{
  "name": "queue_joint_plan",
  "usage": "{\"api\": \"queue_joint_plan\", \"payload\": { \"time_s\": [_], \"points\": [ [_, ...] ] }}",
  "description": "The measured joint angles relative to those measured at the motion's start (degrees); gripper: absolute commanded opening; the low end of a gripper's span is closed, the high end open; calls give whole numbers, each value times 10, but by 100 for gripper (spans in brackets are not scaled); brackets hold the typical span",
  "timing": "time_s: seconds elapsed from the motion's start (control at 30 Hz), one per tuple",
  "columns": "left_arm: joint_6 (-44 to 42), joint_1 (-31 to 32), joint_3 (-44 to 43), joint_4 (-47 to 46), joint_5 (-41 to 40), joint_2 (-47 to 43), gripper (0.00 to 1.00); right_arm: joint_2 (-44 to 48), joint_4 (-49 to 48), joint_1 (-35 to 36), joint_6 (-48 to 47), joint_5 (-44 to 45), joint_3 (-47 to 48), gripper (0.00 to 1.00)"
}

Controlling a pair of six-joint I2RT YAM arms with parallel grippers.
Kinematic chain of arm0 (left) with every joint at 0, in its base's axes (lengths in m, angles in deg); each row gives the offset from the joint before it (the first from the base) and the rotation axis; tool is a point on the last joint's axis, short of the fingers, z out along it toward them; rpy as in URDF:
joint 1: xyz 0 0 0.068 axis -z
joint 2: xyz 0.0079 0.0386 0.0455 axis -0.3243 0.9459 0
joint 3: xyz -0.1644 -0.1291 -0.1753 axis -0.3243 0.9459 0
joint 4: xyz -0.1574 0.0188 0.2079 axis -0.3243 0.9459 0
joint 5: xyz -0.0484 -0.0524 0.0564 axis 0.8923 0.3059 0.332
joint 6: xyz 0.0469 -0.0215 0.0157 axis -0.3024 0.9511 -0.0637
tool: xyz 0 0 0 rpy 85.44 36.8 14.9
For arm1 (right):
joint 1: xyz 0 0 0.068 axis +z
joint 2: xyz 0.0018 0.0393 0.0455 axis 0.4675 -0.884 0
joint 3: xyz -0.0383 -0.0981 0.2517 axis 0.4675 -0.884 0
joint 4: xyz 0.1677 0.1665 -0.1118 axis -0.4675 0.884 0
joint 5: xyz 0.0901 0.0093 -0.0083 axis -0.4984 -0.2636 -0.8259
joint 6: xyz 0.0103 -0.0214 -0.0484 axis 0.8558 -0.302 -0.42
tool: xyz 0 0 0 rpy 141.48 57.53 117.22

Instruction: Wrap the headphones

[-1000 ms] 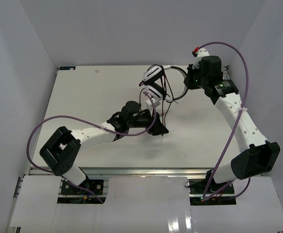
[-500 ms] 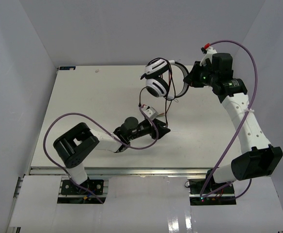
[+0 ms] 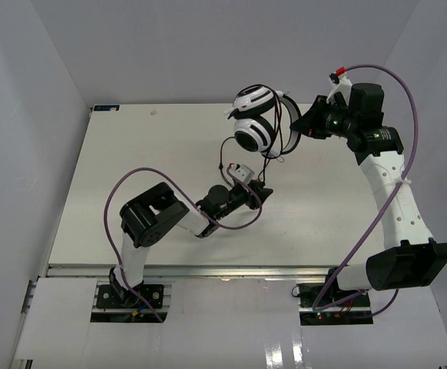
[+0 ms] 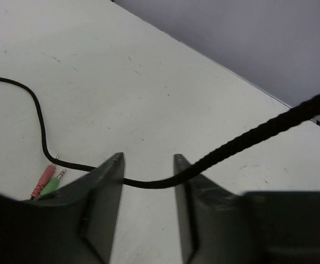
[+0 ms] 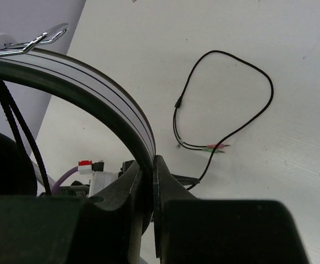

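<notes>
The white-and-black over-ear headphones with round striped earcups (image 3: 253, 123) hang in the air over the far part of the pale table (image 3: 131, 169), at about 12 to 1 o'clock in the top view, and they do not touch it. The right fingers (image 5: 168, 190) are pressed together on the dark curved headband (image 5: 94, 82). This is a good place to hold: the band is stiff and should carry the light earcups without bending much. Its surface looks smooth, however, so I think it may turn in the grip if you swing fast. The thin black braided cable (image 4: 242, 140) is the difficult part, because it is soft, has no shape of its own and will follow every pull. It comes down from the earcups and passes through the gap of the left fingers (image 4: 111, 179), which stand apart and do not clamp it, near the centre of the table. The pink and green plugs (image 4: 45, 184) lie on the table at about 8 o'clock of these fingers in the left wrist view. Take the cable along its length, not at the plugs, and wind it gently, because its joint at the earcup is probably fragile.
</notes>
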Motion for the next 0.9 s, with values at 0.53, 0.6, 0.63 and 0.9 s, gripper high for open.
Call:
{"api": "queue_joint_plan", "payload": {
  "time_s": [0.53,0.6,0.63,0.9],
  "points": [
    [41,-79,76,-57,105,-29,0,64,16,-92,-208,-149,-1,8],
    [49,-118,88,-53,160,-55,0,81,33,-94,-288,-163,-4,8],
    [54,-138,88,-44,188,-70,0,89,47,-93,-335,-169,-6,8],
    [97,-251,-74,182,434,-133,0,176,119,-38,-645,-113,-113,8]
  ]
}}
